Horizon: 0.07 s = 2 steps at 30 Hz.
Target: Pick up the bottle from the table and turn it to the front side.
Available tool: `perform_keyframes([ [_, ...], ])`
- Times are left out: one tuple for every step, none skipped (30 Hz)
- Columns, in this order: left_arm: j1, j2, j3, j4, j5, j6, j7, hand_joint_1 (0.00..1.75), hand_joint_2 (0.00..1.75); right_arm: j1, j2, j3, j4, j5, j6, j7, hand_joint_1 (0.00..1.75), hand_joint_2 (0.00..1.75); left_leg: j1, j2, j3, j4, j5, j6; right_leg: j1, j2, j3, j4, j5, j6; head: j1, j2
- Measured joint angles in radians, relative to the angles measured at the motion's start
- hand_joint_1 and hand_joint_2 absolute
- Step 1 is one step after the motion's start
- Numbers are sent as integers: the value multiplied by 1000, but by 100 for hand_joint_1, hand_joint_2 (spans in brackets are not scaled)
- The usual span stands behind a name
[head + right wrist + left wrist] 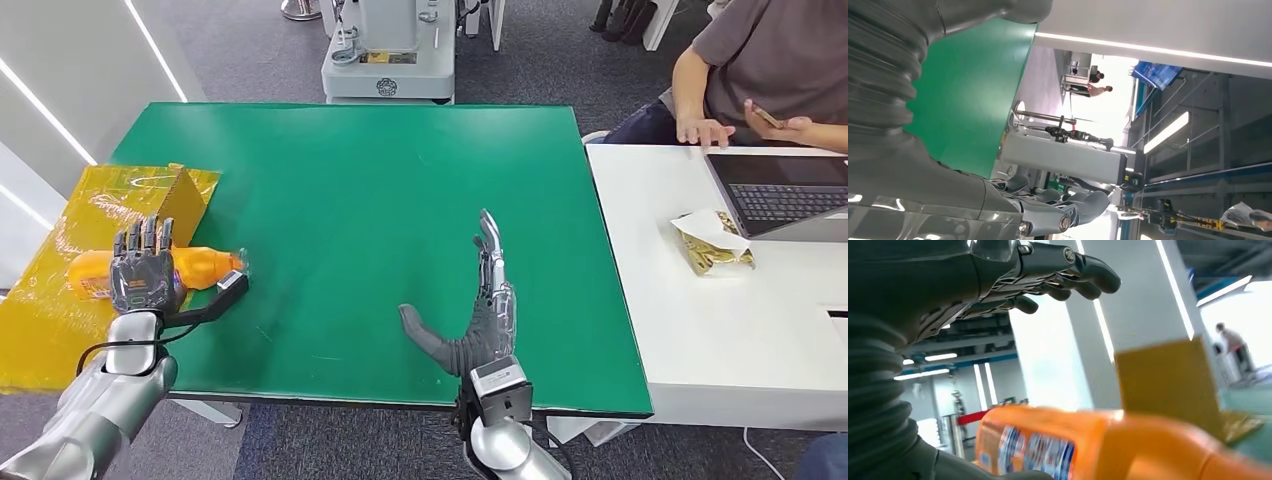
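An orange bottle [205, 268] with a blue and white label lies on its side on a yellow sheet [40, 320] at the left end of the green table [380, 180], cap pointing right. My left hand [145, 270] hovers over the bottle's middle, back up, thumb down below the palm. In the left wrist view its fingers [1068, 275] stand apart from the bottle [1128, 445] with a gap between. My right hand [485, 310] is held open and flat near the table's front edge, holding nothing; its fingers [1058, 210] are extended.
A yellow box [185, 200] stands just behind the bottle. A white table [700, 340] on the right carries a laptop [780, 190] and a snack bag [712, 243], with a seated person [760, 70] behind it. A grey machine base [388, 60] stands beyond the green table.
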Motion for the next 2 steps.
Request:
perform_keyframes([
  [26, -11, 64, -64, -18, 2, -66, 0, 175, 1, 0, 0, 0, 3, 0, 0, 0, 175, 0, 0, 0, 0, 0, 0, 0, 0, 0, 0, 0, 0, 0, 0],
  [39, -17, 99, -99, -28, 3, -103, 0, 175, 1, 0, 0, 1, 5, 0, 0, 0, 175, 0, 0, 0, 0, 0, 0, 0, 0, -1, 0, 0, 0, 0, 0],
])
